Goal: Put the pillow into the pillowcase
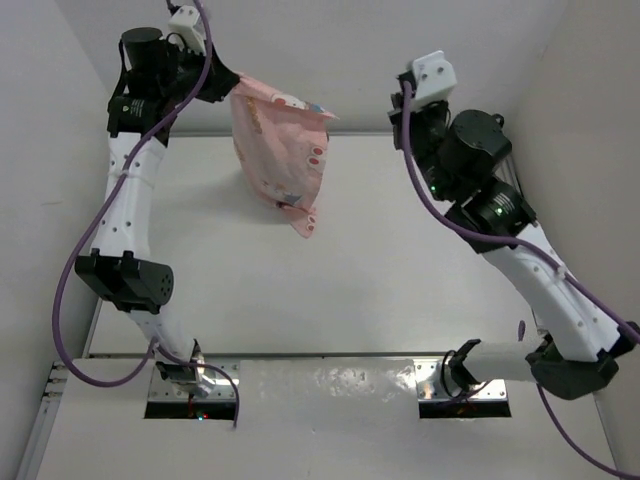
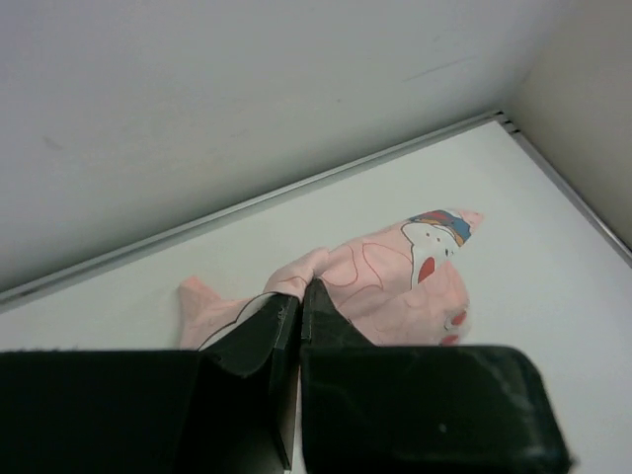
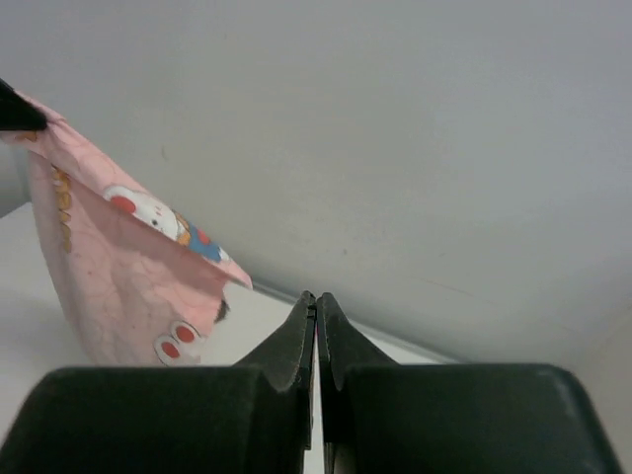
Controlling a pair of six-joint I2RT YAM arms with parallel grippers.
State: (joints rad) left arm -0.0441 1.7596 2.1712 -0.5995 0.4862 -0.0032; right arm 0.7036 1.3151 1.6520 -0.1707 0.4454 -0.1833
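Observation:
The pink printed pillowcase (image 1: 280,150) hangs in the air over the far side of the table, bulging and drooping to a point at its lower end. My left gripper (image 1: 232,85) is shut on its upper left corner, and in the left wrist view the pink pillowcase (image 2: 395,286) spreads out from the pinched tips of that gripper (image 2: 301,289). The pillow is hidden. My right gripper (image 3: 316,296) is shut on nothing and hovers to the right of the pillowcase (image 3: 109,276), apart from it; in the top view this gripper (image 1: 403,100) is near the back wall.
The white table (image 1: 400,280) lies below, with white walls at the back and on both sides. A metal strip (image 2: 326,178) runs along the foot of the back wall. The arm bases (image 1: 190,375) stand at the near edge.

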